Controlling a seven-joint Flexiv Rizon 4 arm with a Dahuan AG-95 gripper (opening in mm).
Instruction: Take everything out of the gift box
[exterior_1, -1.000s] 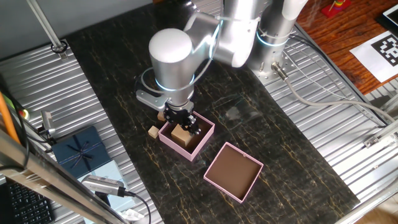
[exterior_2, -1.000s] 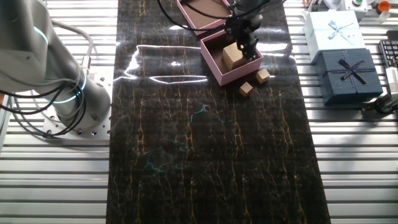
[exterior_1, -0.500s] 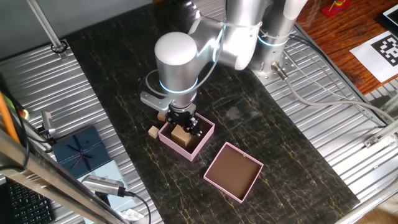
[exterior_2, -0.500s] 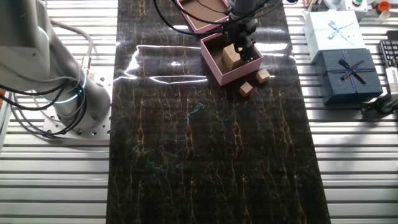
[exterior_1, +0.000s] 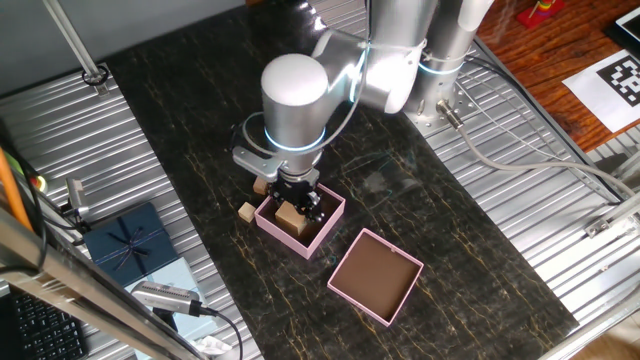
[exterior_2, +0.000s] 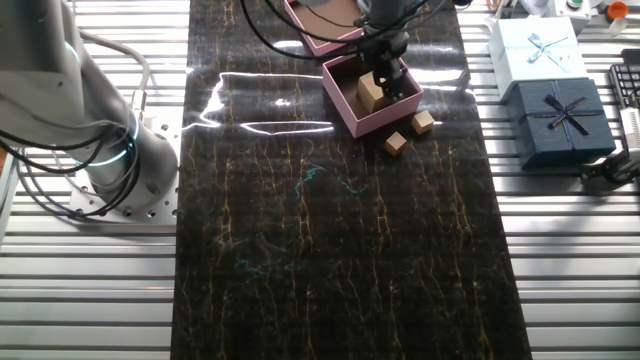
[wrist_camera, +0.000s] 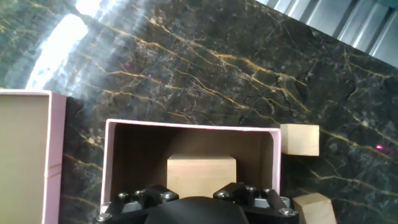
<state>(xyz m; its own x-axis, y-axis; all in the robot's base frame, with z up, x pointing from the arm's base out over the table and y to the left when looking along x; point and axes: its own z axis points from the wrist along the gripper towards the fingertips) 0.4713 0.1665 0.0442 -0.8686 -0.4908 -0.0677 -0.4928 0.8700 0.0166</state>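
Pincer (exterior_1: 297, 203) inside gift box (exterior_1: 322, 229): one block (wrist_camera: 201, 177) inside, two outside.

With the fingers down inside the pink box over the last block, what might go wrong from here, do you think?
1. The gripper works close to the gift box wall; fingers could snag it and drag the light box.
2. The wooden block looks wide, so an off-centre grasp might slip.
3. Two blocks lie just outside; a dragged box could push them.

arm (exterior_1: 330, 70): silver-grey, rounded joint caps, glowing pale-blue rings at the seams
base (exterior_2: 95, 150): grey, bolted plate, black cables looping around
gripper (exterior_1: 298, 200): black, with small silver screws on top
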